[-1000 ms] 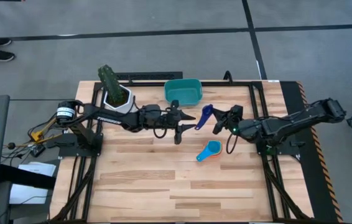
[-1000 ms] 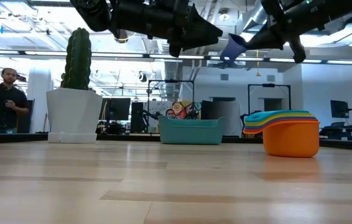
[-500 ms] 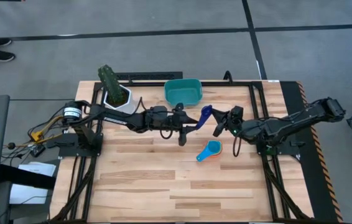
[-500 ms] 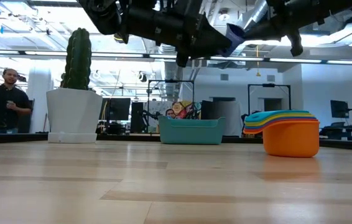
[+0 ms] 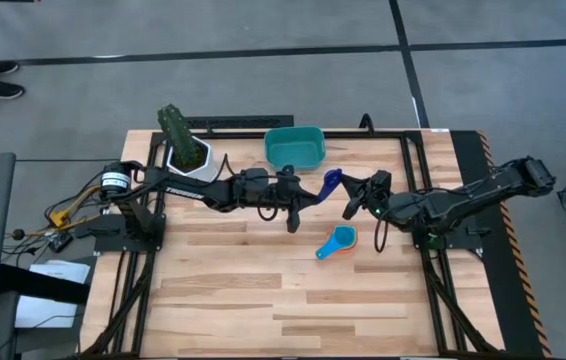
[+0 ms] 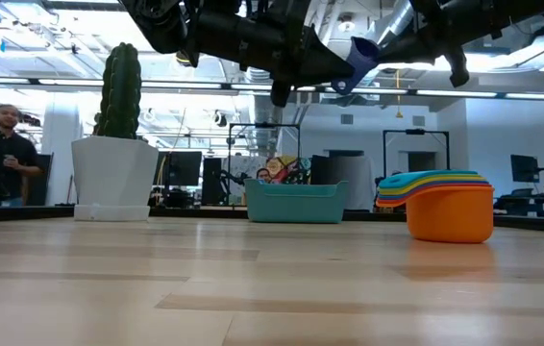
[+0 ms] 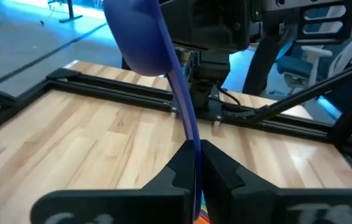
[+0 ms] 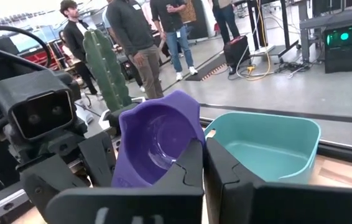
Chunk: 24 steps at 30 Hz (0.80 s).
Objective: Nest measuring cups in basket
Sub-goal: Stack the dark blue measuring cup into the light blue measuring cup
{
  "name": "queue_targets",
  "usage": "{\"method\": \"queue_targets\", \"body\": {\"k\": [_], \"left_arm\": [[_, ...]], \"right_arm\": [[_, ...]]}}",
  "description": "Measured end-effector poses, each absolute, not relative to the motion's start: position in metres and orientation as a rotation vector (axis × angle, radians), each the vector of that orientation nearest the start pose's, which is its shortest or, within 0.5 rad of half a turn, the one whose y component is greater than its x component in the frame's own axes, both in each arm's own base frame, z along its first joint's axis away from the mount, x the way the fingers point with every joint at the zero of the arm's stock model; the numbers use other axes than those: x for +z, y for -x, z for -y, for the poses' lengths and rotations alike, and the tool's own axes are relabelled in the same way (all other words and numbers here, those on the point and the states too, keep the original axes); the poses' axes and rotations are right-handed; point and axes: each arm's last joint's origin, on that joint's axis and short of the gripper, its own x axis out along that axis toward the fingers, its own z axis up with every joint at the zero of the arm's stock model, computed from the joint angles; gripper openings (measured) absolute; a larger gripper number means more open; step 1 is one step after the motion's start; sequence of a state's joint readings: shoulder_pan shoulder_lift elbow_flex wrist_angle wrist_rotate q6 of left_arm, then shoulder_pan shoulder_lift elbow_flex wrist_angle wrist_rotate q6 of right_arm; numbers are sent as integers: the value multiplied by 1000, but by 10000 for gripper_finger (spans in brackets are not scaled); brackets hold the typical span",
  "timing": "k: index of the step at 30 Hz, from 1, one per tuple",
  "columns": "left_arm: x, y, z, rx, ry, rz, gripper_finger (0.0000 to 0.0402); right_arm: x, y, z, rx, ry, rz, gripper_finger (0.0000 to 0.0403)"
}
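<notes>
A purple measuring cup [image 5: 331, 183] hangs in the air between my two grippers, above the table's middle. My left gripper [image 5: 313, 196] comes from the left and is shut on its handle. My right gripper [image 5: 346, 193] comes from the right and is shut on its bowl. A nested stack of cups [image 5: 338, 242], orange at the bottom with yellow, green and blue rims [image 6: 435, 204], stands on the table nearer the front. The teal basket [image 5: 293, 147] stands at the far edge and also shows in the right wrist view [image 8: 263, 143]. My left gripper pinches the purple cup's flat handle [image 7: 191, 134] between its two fingers, near the handle's free end. The fingers come level from the table's left, along the handle. The bowl [image 7: 140, 37] stands beyond the fingertips, clear of the table. My right gripper pinches the wall of the cup's bowl at its rim [image 8: 194, 134]. One finger [image 8: 188, 163] is on the bowl's inner side and the other [image 8: 226, 167] outside. It comes from the table's right, and the cup is lifted clear.
A white pot with a green cactus [image 5: 185, 148] stands at the far left of the table. Black frame rails [image 5: 408, 170] run along the table's sides. People stand in the room beyond the table [image 8: 132, 37]. Bare wood lies toward the near edge [image 5: 263, 300].
My left gripper has closed on the purple cup that my right gripper holds, and its fingertips now meet the cup's handle. The cup has stayed clear of the table.
</notes>
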<state>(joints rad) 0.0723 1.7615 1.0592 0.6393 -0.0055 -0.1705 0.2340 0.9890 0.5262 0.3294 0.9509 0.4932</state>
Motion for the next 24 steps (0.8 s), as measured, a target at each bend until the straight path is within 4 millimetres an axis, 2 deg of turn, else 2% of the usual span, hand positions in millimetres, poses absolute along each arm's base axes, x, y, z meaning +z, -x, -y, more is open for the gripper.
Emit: {"method": "queue_targets", "body": {"k": [9, 19, 24], "left_arm": [[245, -392, -20, 63, 233, -50, 0], [237, -386, 19, 52, 305, -28, 0], [222, -376, 44, -9, 356, -49, 0]], "right_arm": [[257, -204, -28, -704, -345, 37, 74], [267, -189, -47, -640, -172, 9, 114], [273, -181, -53, -653, -98, 11, 122]]}}
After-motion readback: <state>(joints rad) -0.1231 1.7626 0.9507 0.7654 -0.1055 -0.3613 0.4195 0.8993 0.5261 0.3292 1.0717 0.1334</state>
